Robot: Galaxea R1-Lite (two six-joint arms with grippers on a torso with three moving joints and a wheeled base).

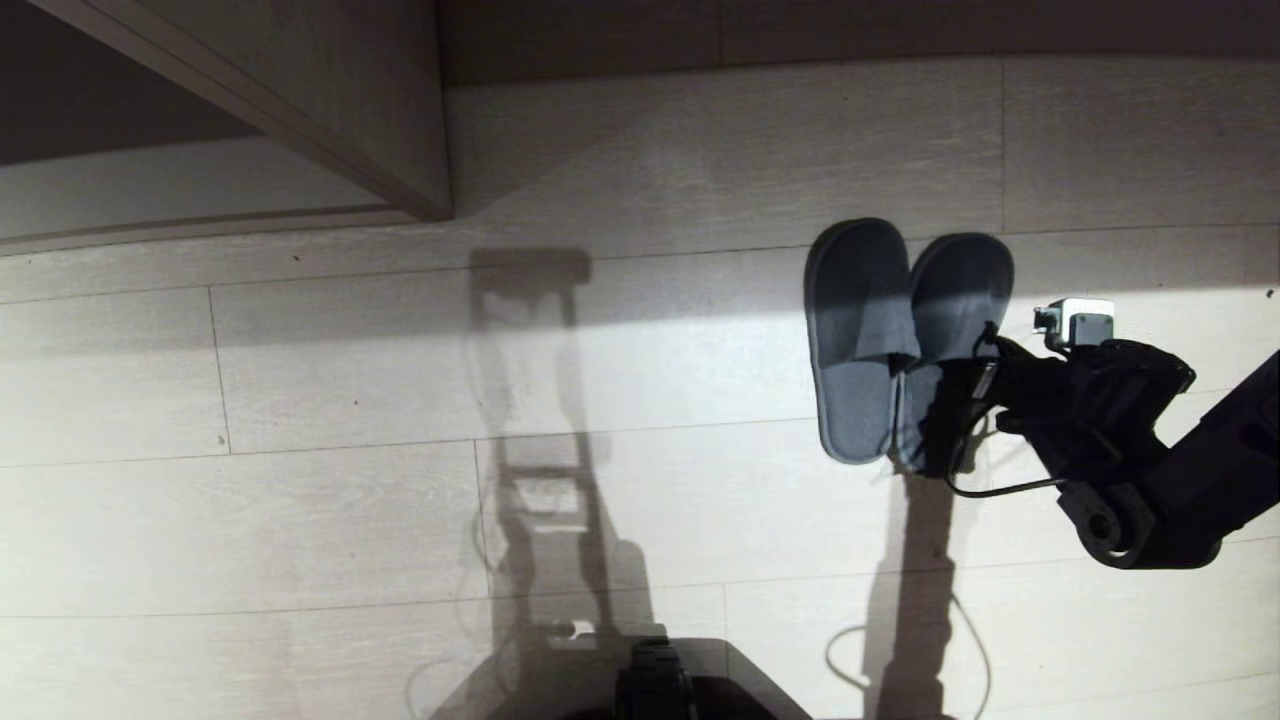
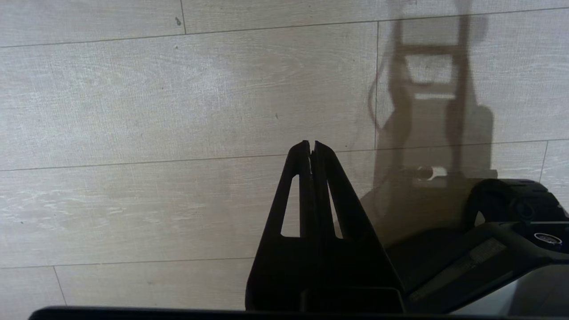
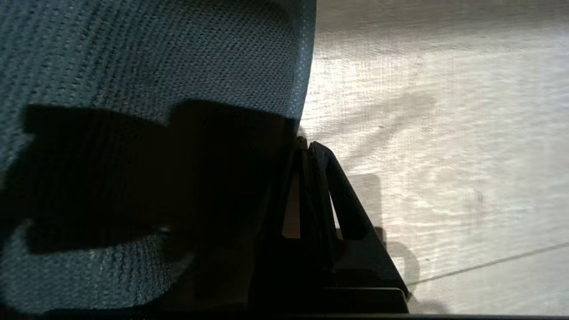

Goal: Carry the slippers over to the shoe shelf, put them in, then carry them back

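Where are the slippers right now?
In the head view the slippers lie side by side on the right, on the wooden floor, next to the right end effector. The cabinet corner stands off to their left.

Pale wood-grain plank floor (image 1: 330, 520) bearing the corner of a taupe built-in unit (image 1: 380, 120); slippers (image 1: 900, 340) resting on it.

The slippers (image 1: 905, 340) sit side by side at the right gripper (image 1: 940, 400), right of the shoe shelf (image 1: 200, 200).
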